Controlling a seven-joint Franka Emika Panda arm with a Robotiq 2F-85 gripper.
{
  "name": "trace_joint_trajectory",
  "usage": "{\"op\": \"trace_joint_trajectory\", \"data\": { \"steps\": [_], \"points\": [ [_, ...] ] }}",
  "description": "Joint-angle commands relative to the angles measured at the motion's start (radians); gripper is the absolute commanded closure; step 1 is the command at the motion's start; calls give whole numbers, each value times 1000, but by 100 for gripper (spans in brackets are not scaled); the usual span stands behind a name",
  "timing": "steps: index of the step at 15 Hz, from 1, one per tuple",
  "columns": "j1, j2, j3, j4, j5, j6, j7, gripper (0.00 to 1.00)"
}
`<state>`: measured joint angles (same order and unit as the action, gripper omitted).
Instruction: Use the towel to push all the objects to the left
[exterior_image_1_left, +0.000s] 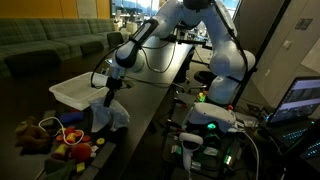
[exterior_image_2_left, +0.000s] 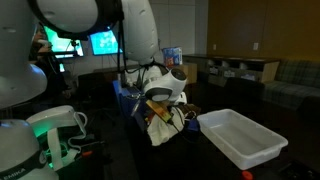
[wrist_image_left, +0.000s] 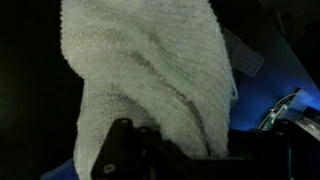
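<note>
Dark table (exterior_image_1_left: 150, 105): bears the tray and toys.
White robot arm (exterior_image_1_left: 190, 18): reaches down over the table in both exterior views.
White plastic tray (exterior_image_1_left: 62, 92) (exterior_image_2_left: 262, 150): rectangular, open side up, just beside the towel.
Pale towel (exterior_image_1_left: 110, 117) (exterior_image_2_left: 166, 128) (wrist_image_left: 150, 70): hangs bunched from the gripper, between the tray and the toys; whether its hem touches the table cannot be told.
Toys (exterior_image_1_left: 45, 135): red, yellow, orange and brown cluster, near the towel but apart from it.
Gripper (exterior_image_1_left: 108, 95) (exterior_image_2_left: 160, 108) (wrist_image_left: 140, 152): fingers clenched on the towel's top.

Whitish towel (wrist_image_left: 150, 70), perhaps waffle-weave; white tray (exterior_image_2_left: 240, 137)
</note>
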<state>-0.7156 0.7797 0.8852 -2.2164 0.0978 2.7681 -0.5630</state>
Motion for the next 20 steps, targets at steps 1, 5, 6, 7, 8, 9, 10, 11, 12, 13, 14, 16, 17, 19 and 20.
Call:
{"op": "trace_joint_trajectory", "data": {
  "steps": [1,5,6,7,8,9,10,11,12,13,14,16,17,19,20],
  "points": [
    [-210,-107,42,-146,36,-28,-79,97],
    [-332,-155,-32,-164,43,-52,-90,97],
    [-346,-169,-58,-148,44,-57,-80,97],
    [-338,-165,-98,-134,42,-35,-70,97],
    [-310,-167,-153,-103,36,-10,-46,97],
    [-276,-156,-211,-74,28,11,-28,97],
    [-227,-142,-275,-29,17,28,0,97],
    [-174,-123,-341,16,6,60,26,97],
    [-112,-96,-410,62,-5,82,54,97],
    [-39,-73,-484,119,-18,110,89,97],
    [27,-38,-547,178,-29,120,120,97],
    [146,36,-655,301,-41,128,182,97],
    [192,76,-689,369,-35,113,207,97],
    [267,152,-744,483,-23,103,246,97],
    [296,192,-765,541,-22,98,264,97]
  ]
}}
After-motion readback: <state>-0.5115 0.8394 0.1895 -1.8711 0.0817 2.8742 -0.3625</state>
